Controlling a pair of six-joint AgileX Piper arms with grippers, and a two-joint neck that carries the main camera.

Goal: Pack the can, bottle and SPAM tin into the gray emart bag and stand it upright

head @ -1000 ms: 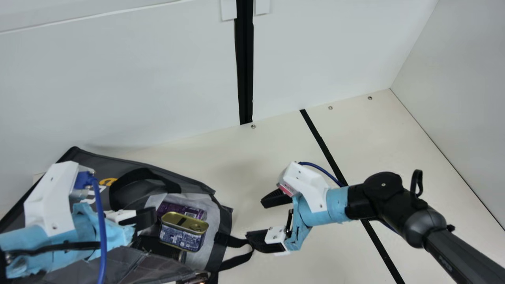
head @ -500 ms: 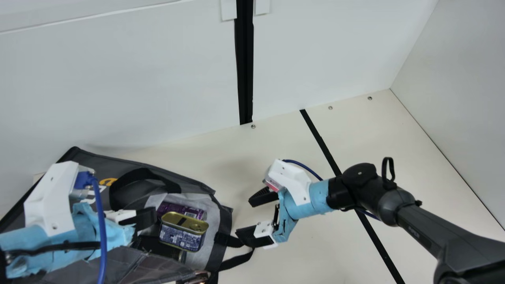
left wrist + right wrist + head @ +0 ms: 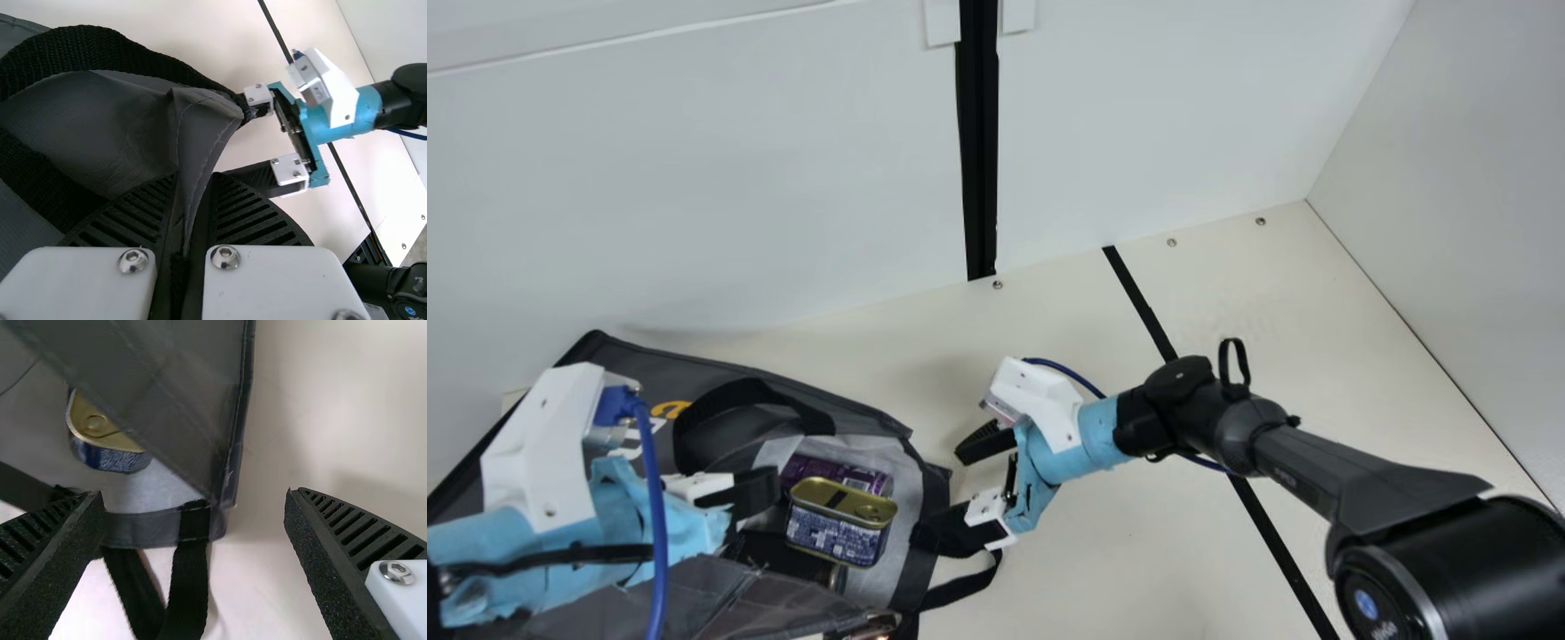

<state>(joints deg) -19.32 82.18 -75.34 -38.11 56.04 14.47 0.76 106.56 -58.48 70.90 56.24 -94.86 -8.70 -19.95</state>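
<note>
The gray bag (image 3: 734, 364) lies on its side, its mouth facing my right gripper (image 3: 943, 494). Inside are the gold-topped SPAM tin (image 3: 840, 533) and, beside it, a purple can (image 3: 814, 468). A dark round-ended item (image 3: 837, 579), perhaps the bottle, is mostly hidden under the tin. My left gripper (image 3: 769, 505) is at the bag's upper side; in the left wrist view this gripper (image 3: 193, 177) is shut on a fold of gray fabric (image 3: 203, 130). In the right wrist view my right gripper (image 3: 195, 497) stands open, fingers either side of the bag's rim (image 3: 153, 528).
A black strap handle (image 3: 969, 582) loops from the bag's mouth onto the cream table (image 3: 1103, 569), near my right gripper's lower finger. A second handle (image 3: 738, 396) lies over the bag's side. White walls rise behind and at the right.
My right arm has moved left, bringing its open gripper up to the rim of the bag's mouth. The left arm, the bag and its contents have stayed still.
</note>
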